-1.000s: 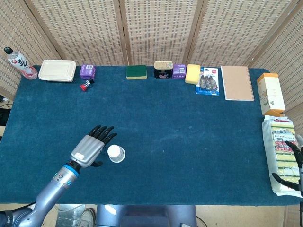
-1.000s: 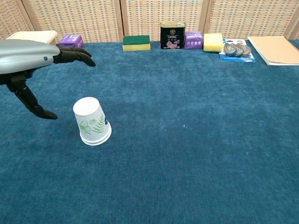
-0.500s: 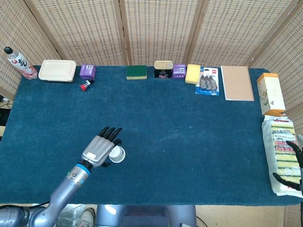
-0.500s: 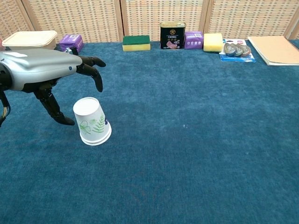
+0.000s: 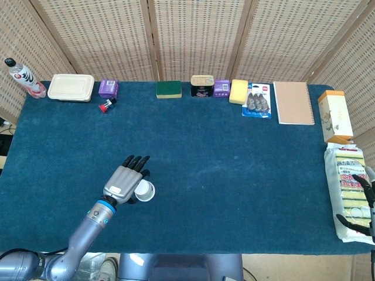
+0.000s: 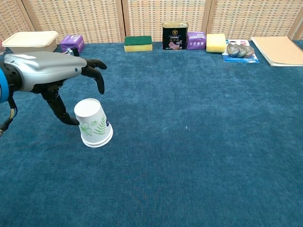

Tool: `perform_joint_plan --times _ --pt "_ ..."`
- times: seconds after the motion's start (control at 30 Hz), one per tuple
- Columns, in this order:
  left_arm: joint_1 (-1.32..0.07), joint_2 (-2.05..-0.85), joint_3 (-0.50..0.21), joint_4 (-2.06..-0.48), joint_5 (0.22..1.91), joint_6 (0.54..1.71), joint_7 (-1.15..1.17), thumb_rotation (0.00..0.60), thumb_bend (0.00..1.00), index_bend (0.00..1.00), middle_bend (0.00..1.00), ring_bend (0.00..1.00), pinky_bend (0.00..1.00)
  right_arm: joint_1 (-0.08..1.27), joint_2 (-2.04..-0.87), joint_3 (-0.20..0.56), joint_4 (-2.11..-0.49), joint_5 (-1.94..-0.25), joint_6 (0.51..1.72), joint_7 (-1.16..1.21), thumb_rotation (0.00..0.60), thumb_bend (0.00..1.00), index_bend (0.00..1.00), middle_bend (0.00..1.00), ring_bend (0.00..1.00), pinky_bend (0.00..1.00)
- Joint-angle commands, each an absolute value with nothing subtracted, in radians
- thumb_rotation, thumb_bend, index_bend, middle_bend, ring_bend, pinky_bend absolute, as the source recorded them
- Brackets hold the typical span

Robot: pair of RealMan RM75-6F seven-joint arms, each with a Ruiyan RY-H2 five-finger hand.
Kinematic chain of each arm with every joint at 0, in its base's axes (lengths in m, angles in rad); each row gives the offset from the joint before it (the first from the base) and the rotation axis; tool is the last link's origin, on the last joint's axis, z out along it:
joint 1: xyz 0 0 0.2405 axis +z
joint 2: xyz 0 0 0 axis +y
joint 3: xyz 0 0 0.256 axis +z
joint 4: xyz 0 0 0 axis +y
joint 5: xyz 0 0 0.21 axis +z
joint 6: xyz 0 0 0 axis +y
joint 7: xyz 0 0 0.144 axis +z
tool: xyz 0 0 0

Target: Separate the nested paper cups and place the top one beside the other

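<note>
Fingers (image 6: 97, 75) spread over paper cups (image 6: 93, 123), apart.

A blue cloth-covered table (image 5: 234, 175) fills most of the frame. Behind it, along the top, woven wicker screens (image 5: 199, 35) in wooden frames are seen, evenly lit.

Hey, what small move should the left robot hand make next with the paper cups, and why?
Probably lower and close around the upside-down paper cups. The left robot hand hovers over them, fingers apart and not gripping, thumb beside the wall, so nothing is held yet.
</note>
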State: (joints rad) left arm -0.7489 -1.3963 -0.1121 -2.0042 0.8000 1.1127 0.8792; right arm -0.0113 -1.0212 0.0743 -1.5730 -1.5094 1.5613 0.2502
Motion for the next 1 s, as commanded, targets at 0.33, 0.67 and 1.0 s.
perform_joint_plan --times 0.33,0.67,1.0 --pt "-0.783 -1.419 -0.091 -1.989 0.776 1.15 0.889 0.6 0.17 0.35 0.0 0.0 0.04 -0.011 -1.019 0.074 -1.568 -1.51 1.56 0.263 0.6 0.07 0.14 0.0 0.0 0.0" --pt "-0.8 -1.427 -0.08 -1.983 0.76 1.168 0.886 0.6 0.24 0.36 0.0 0.0 0.04 -0.01 -1.018 0.074 -1.567 -1.511 1.559 0.265 0.6 0.07 0.14 0.0 0.0 0.0" --pt "-0.807 -1.409 -0.071 -2.01 0.765 1.199 0.884 0.6 0.24 0.38 0.0 0.0 0.04 -0.01 -1.019 0.073 -1.567 -1.511 1.559 0.263 0.6 0.07 0.14 0.0 0.0 0.0"
